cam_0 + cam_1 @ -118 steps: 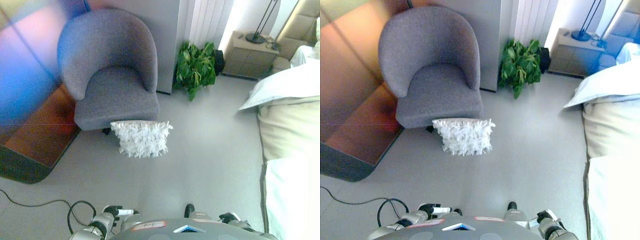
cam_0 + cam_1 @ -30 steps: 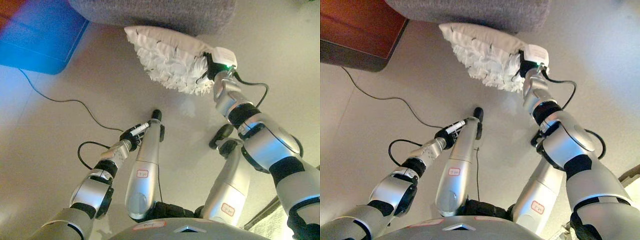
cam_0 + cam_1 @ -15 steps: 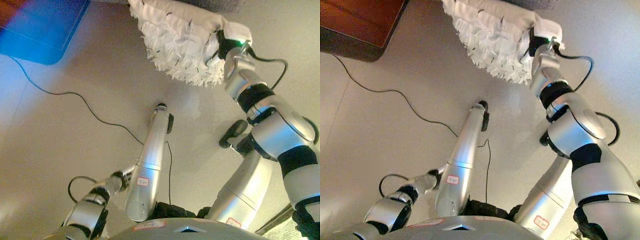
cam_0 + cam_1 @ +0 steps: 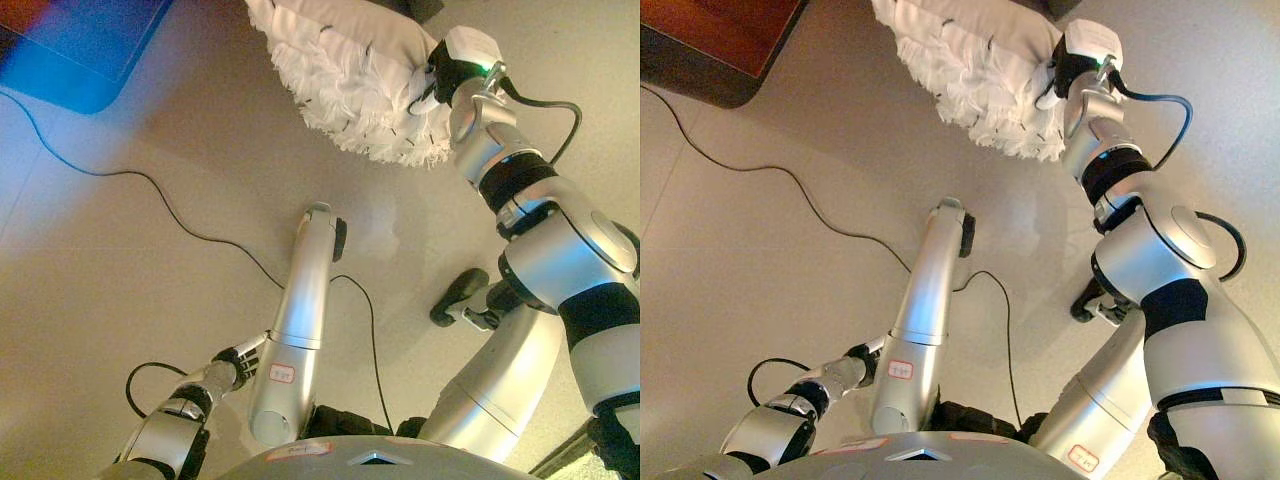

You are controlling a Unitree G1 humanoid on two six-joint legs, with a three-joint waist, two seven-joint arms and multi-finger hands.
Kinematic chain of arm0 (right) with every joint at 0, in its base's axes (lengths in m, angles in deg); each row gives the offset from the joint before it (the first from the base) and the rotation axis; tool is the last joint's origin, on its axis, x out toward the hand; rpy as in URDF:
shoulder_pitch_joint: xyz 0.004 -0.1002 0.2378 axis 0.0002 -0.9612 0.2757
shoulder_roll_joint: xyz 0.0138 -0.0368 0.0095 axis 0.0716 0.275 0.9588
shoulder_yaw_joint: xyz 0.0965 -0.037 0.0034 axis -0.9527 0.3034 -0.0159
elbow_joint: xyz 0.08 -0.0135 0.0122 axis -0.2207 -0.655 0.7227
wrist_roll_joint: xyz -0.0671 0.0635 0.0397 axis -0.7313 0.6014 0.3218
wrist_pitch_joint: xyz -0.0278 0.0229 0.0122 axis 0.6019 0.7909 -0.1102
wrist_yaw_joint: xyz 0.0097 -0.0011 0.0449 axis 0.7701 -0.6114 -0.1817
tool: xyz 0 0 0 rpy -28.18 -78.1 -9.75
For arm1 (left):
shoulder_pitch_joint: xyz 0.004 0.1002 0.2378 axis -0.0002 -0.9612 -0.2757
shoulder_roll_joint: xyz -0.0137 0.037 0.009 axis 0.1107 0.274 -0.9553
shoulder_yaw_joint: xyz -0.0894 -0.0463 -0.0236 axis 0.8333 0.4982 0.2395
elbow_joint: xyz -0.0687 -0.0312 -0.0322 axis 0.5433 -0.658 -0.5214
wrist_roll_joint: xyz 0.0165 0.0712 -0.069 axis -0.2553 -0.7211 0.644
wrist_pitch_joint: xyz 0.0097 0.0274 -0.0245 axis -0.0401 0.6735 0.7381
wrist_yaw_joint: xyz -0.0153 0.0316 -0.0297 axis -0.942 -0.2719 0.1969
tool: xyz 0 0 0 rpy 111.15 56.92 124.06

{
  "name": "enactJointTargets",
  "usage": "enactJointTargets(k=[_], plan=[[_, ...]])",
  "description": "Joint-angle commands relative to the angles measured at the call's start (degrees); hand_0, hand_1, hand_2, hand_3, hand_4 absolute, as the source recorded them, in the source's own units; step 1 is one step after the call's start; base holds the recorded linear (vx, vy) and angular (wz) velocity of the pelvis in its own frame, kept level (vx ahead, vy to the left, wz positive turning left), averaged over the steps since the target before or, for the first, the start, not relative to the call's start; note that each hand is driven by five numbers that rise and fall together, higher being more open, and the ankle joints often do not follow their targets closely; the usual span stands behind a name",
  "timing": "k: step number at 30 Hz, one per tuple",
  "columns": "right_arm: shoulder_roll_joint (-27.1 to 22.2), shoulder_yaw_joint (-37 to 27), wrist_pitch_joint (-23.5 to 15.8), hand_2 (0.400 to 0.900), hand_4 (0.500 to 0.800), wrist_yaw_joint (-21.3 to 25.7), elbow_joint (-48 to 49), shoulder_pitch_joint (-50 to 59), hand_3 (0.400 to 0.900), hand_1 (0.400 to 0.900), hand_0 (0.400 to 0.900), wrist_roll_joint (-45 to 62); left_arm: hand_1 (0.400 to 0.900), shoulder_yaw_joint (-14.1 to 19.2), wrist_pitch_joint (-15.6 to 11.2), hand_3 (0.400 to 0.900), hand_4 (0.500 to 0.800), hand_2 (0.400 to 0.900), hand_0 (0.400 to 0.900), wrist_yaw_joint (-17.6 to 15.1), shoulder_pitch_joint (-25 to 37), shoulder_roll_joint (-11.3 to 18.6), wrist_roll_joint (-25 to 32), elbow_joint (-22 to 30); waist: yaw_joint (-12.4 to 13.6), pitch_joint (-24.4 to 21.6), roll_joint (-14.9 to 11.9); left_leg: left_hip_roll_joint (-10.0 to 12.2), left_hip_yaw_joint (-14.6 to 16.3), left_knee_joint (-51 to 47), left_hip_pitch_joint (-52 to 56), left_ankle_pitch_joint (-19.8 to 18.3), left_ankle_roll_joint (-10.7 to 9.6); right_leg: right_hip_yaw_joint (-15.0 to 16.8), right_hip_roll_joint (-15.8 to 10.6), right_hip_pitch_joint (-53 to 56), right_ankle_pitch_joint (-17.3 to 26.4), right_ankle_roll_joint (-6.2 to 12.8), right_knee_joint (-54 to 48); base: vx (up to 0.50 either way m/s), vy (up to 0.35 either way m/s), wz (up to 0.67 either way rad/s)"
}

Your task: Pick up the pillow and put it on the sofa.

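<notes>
A: Where's the pillow relative to the hands?
B: Top of view, on the floor, upper part running out of frame. The right hand is at its right end, pushed into the white fringe. The pillow stretches away from that hand toward the robot's left, long axis roughly left-to-right, tilted a bit down to the right.
A: Right hand grasping it?
B: Yes. It's touching the pillow, and the fingers are closed on its edge.
A: Left hand?
B: The left hand is low, near the bottom edge, well apart from the pillow, touching nothing. Fingers look relaxed, holding nothing.
A: So the nearer arm?
B: Right, clearly. My read: any lift hangs on that one end contact, so the far left end would droop unless the left hand comes across.
A: Sofa?
B: Only a dark sliver at the top edge; can't say what it is.
A: Counts?
B: One pillow, two hands.
</notes>
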Motion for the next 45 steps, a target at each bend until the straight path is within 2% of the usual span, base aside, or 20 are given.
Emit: enactJointTargets(k=[1, 5, 8, 11, 19, 20, 21, 23, 25, 26, 27, 28, 29, 30, 31, 33, 35, 38, 41, 45], plan=[[-3.0, -2.9, -2.3, 0.4, 0.5, 2.0, 5.2, 3.0, 0.4, 0.4, 0.4, 0.2, 0.9, -0.5, 1.3, 0.9, 0.8, 0.9, 0.9, -1.6, -2.4, 2.0, -0.1, -3.6, -0.7, 4.8, 0.2, 2.4, 1.5, -5.2, 5.3, 1.3, 8.6, 3.4, -0.1, 6.8, 4.4, -3.52, -8.5, 0.04, -0.044, -0.02], [-3.8, -4.4, -4.5, 0.4, 0.5, 2.2, 6.3, 0.4, 0.4, 0.4, 0.4, -0.5, 0.9, 0.6, 0.2, 0.9, 0.8, 0.9, 0.9, -1.1, -4.0, 1.5, -2.4, -4.1, -1.6, 4.8, -0.5, 4.1, 1.7, -9.3, 12.3, 3.1, 7.9, 3.1, 0.2, 12.9, 5.5, -3.23, -11.6, 0.06, -0.021, -0.06], [-4.1, -5.4, -5.7, 0.4, 0.5, 2.3, 8.0, -0.9, 0.4, 0.4, 0.4, -1.1, 0.9, 1.0, -1.1, 0.9, 0.8, 0.9, 0.9, -0.8, -4.2, 1.2, -3.0, -3.7, -2.4, 4.8, -1.3, 5.6, 2.0, -14.2, 18.8, 4.3, 7.1, 2.8, 0.5, 18.7, 7.0, -2.34, -16.6, 0.03, 0.001, -0.1], [-4.8, -6.9, -6.6, 0.4, 0.5, 2.0, 10.3, -3.0, 0.4, 0.4, 0.4, -1.3, 0.9, 0.7, -1.7, 0.9, 0.8, 0.9, 0.9, -1.3, -2.7, 0.7, -3.6, -2.8, -2.8, 2.6, -3.1, 6.8, 4.5, -25.6, 28.7, 5.7, 6.5, -0.5, -1.3, 27.8, 10.8, 0.25, -27.6, 0.03, 0.007, -0.06], [-10.0, -10.3, -6.0, 0.4, 0.5, -2.8, 20.9, -16.2, 0.4, 0.4, 0.4, -1.3, 0.9, 0.7, 0.7, 0.9, 0.8, 0.9, 0.9, -2.1, -3.4, 2.3, -8.8, -1.0, -3.7, -6.5, -7.9, 8.3, 10.9, -53.8, 56.1, 12.5, 4.3, -11.9, -4.8, 58.4, 20.1, 3.61, -56.0, 0.22, -0.061, 0.1], [-10.6, -11.0, -6.1, 0.4, 0.5, -3.3, 22.4, -18.1, 0.4, 0.4, 0.4, -1.7, 0.9, 1.1, 1.3, 0.9, 0.8, 0.9, 0.9, -2.1, -3.6, 2.4, -9.7, -0.7, -4.1, -7.9, -8.4, 8.2, 12.3, -58.3, 59.7, 14.9, 4.5, -13.9, -4.7, 62.5, 22.5, 3.72, -60.9, 0.27, -0.028, 0.2], [-11.1, -11.7, -6.2, 0.4, 0.5, -3.9, 23.8, -19.8, 0.4, 0.4, 0.4, -1.9, 0.9, 1.2, 2.0, 0.9, 0.8, 0.9, 0.9, -2.1, -3.9, 2.5, -10.2, -0.6, -4.5, -9.1, -8.6, 8.6, 14.0, -61.4, 63.3, 15.7, 4.3, -15.1, -4.5, 66.1, 23.6, 4.27, -64.1, 0.26, -0.011, 0.27], [-12.9, -13.5, -6.9, 0.4, 0.5, -5.1, 27.1, -24.2, 0.4, 0.4, 0.4, -2.9, 0.9, 1.5, 3.2, 0.9, 0.8, 0.9, 0.9, -2.1, -4.1, 2.7, -11.6, 0.2, -6.3, -11.9, -9.1, 9.9, 20.4, -66.2, 69.2, 17.0, 3.8, -18.6, -4.1, 73.1, 26.7, 5.38, -69.9, 0.25, -0.036, 0.54], [-16.5, -16.6, -7.7, 0.4, 0.5, -6.4, 30.9, -29.6, 0.4, 0.4, 0.4, -4.0, 0.9, 0.5, 5.3, 0.9, 0.8, 0.9, 0.9, -2.5, -3.0, 2.8, -12.8, 1.7, -8.1, -13.9, -9.6, 11.6, 26.9, -66.4, 71.6, 17.4, 2.4, -23.2, -4.6, 79.5, 29.5, 6.23, -74.0, 0.2, -0.066, 1.01], [-17.9, -18.0, -7.7, 0.4, 0.5, -6.6, 31.9, -31.7, 0.4, 0.4, 0.4, -5.0, 0.9, 0.1, 6.3, 0.9, 0.8, 0.9, 0.9, -2.9, -2.3, 2.7, -13.4, 2.2, -8.6, -14.4, -9.9, 12.8, 28.7, -65.1, 71.4, 17.4, 1.6, -24.9, -4.8, 81.8, 30.0, 6.41, -75.4, 0.2, -0.015, 0.9], [-18.7, -18.5, -8.3, 0.4, 0.5, -6.9, 32.0, -32.4, 0.4, 0.4, 0.4, -6.0, 0.9, 0.3, 7.0, 0.9, 0.8, 0.9, 0.9, -3.0, -2.0, 2.8, -13.6, 2.6, -9.1, -14.9, -9.8, 13.6, 28.6, -64.3, 72.7, 16.0, 0.8, -24.8, -4.6, 83.2, 28.7, 7.01, -75.6, 0.18, 0.074, 0.5], [-19.4, -18.9, -8.6, 0.4, 0.5, -7.5, 32.6, -32.9, 0.4, 0.4, 0.4, -6.8, 0.9, 0.7, 7.8, 0.9, 0.8, 0.9, 0.9, -2.9, -1.9, 2.9, -13.9, 2.7, -9.3, -15.7, -9.8, 12.5, 28.0, -65.7, 74.4, 15.7, 1.6, -25.1, -4.5, 83.8, 28.1, 7.02, -75.8, 0.16, 0.155, 0.15], [-20.2, -19.5, -9.2, 0.4, 0.5, -8.0, 33.4, -33.4, 0.4, 0.4, 0.4, -8.1, 0.9, 0.9, 7.8, 0.9, 0.8, 0.9, 0.9, -2.7, -1.9, 3.0, -13.9, 2.3, -9.4, -16.4, -10.2, 10.9, 27.3, -66.4, 75.4, 15.1, 2.3, -24.5, -5.2, 83.9, 31.6, 7.94, -76.1, 0.11, 0.171, 0.07], [-21.7, -19.6, -10.5, 0.4, 0.5, -8.5, 34.1, -33.1, 0.4, 0.4, 0.4, -9.1, 0.9, 0.9, 7.8, 0.9, 0.8, 0.9, 0.9, -2.7, -2.1, 3.2, -13.8, 2.3, -9.9, -16.8, -10.5, 11.3, 27.8, -65.8, 75.9, 14.8, 2.5, -23.6, -5.3, 84.1, 33.9, 8.36, -77.0, 0.1, 0.134, 0.06], [-22.9, -19.1, -10.6, 0.4, 0.5, -8.9, 34.8, -32.2, 0.4, 0.4, 0.4, -9.0, 0.9, 1.0, 8.2, 0.9, 0.8, 0.9, 0.9, -2.6, -2.2, 3.4, -13.9, 2.2, -10.0, -17.2, -10.7, 11.0, 27.7, -65.8, 76.8, 14.1, 3.0, -23.2, -5.3, 84.6, 34.3, 8.4, -77.8, 0.09, 0.115, 0.04], [-24.7, -18.2, -12.0, 0.4, 0.5, -10.0, 35.3, -29.3, 0.4, 0.4, 0.4, -9.4, 0.9, 1.3, 8.2, 0.9, 0.8, 0.9, 0.9, -2.3, -2.4, 3.7, -14.2, 1.4, -9.9, -18.0, -11.7, 8.6, 27.1, -68.1, 77.8, 14.8, 4.6, -22.6, -6.3, 84.0, 39.5, 9.05, -78.9, 0.05, 0.15, -0.06], [-26.2, -16.9, -13.2, 0.4, 0.5, -12.1, 35.1, -25.8, 0.4, 0.4, 0.4, -9.1, 0.9, 2.1, 8.1, 0.9, 0.8, 0.9, 0.9, -1.9, -2.9, 3.9, -15.4, 0.5, -9.5, -19.1, -12.0, 7.5, 27.0, -69.9, 79.4, 14.6, 5.4, -21.8, -6.6, 84.1, 41.6, 9.32, -78.9, 0.1, 0.152, -0.09], [-28.4, -13.9, -15.8, 0.4, 0.5, -15.1, 34.1, -20.8, 0.4, 0.4, 0.4, -7.2, 0.9, 2.9, 7.5, 0.9, 0.8, 0.9, 0.9, -2.0, -3.7, 4.5, -17.0, -0.8, -9.0, -20.8, -12.7, 5.7, 25.7, -73.5, 81.3, 14.8, 6.4, -20.1, -4.9, 83.3, 42.0, 9.29, -77.3, 0.15, 0.132, 0.01], [-30.0, -10.5, -17.4, 0.4, 0.5, -16.5, 33.5, -16.5, 0.4, 0.4, 0.4, -4.7, 0.9, 3.0, 7.3, 0.9, 0.8, 0.9, 0.9, -2.1, -3.3, 5.5, -17.6, -1.3, -9.5, -22.3, -14.1, 4.8, 22.9, -77.3, 82.7, 15.4, 6.7, -16.3, -1.4, 82.2, 42.2, 9.32, -78.9, 0.16, -0.032, 0.3], [-31.0, -8.5, -18.6, 0.4, 0.5, -17.1, 32.9, -12.1, 0.4, 0.4, 0.4, -2.8, 0.9, 4.0, 7.2, 0.9, 0.8, 0.9, 0.9, -1.2, -3.1, 6.1, -19.9, -1.7, -10.4, -23.4, -16.4, 5.7, 22.3, -80.2, 84.8, 15.5, 5.6, -15.6, -0.1, 79.7, 44.8, 9.32, -84.9, 0.22, -0.223, 0.38]])
